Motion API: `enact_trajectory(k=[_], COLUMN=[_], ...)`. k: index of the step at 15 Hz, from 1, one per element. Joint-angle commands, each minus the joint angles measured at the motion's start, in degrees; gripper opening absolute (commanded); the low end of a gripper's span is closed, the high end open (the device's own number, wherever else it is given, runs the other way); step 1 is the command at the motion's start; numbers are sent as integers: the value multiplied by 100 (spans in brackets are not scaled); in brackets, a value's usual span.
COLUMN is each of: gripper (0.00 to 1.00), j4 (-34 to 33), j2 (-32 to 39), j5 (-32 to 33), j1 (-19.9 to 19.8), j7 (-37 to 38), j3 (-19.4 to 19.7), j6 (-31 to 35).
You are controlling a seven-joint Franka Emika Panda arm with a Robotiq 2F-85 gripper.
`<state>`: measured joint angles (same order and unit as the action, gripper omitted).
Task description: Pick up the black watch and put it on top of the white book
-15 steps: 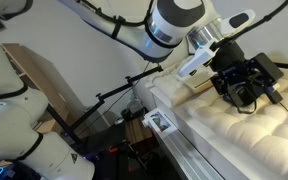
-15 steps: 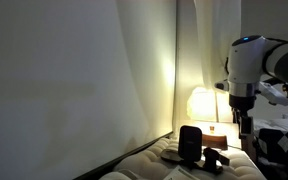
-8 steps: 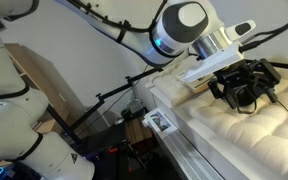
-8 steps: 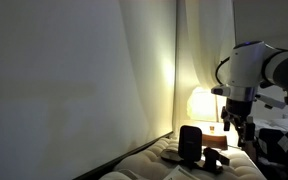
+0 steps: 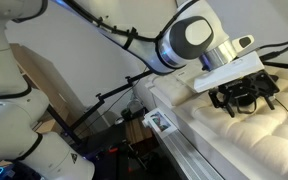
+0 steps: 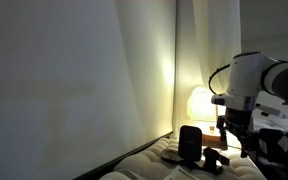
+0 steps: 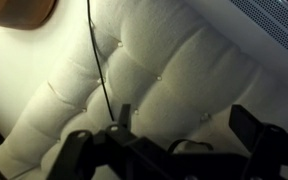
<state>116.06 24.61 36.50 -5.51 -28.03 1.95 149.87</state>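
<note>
My gripper (image 5: 244,100) hangs just above the cream tufted cushion (image 5: 209,135), fingers pointing down. In the wrist view the gripper (image 7: 184,116) is open, its two dark fingers wide apart over the cushion (image 7: 174,70). A dark curved band (image 7: 170,147), seemingly the black watch's strap, lies on the cushion between the fingers at the lower edge. In an exterior view the gripper (image 6: 234,135) is beside small black objects (image 6: 213,158) resting on the cushion, apart from a flat pale thing (image 6: 174,154) that may be the white book. I cannot pick out the book for sure.
A thin black cable (image 7: 96,60) runs across the cushion. A lit lamp (image 6: 200,102) glows behind an upright black box (image 6: 191,142). A black stand (image 5: 119,95) and a cardboard box (image 5: 44,80) stand beside the cushion's edge (image 5: 169,120).
The arm has swung further across the cushion and the gripper has dropped lower and turned. It stays open and empty.
</note>
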Motion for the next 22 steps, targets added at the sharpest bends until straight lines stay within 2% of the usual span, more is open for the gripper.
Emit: enact_trajectory(k=[1, 5, 19, 22], gripper=[100, 100, 100, 100], j4=[179, 225, -273, -294], j2=[-136, -153, 414, 472], j5=[47, 234, -242, -462], j1=[37, 201, 146, 84], j7=[-411, -453, -757, -1126], j3=[-82, -147, -262, -371], j6=[204, 346, 60, -61])
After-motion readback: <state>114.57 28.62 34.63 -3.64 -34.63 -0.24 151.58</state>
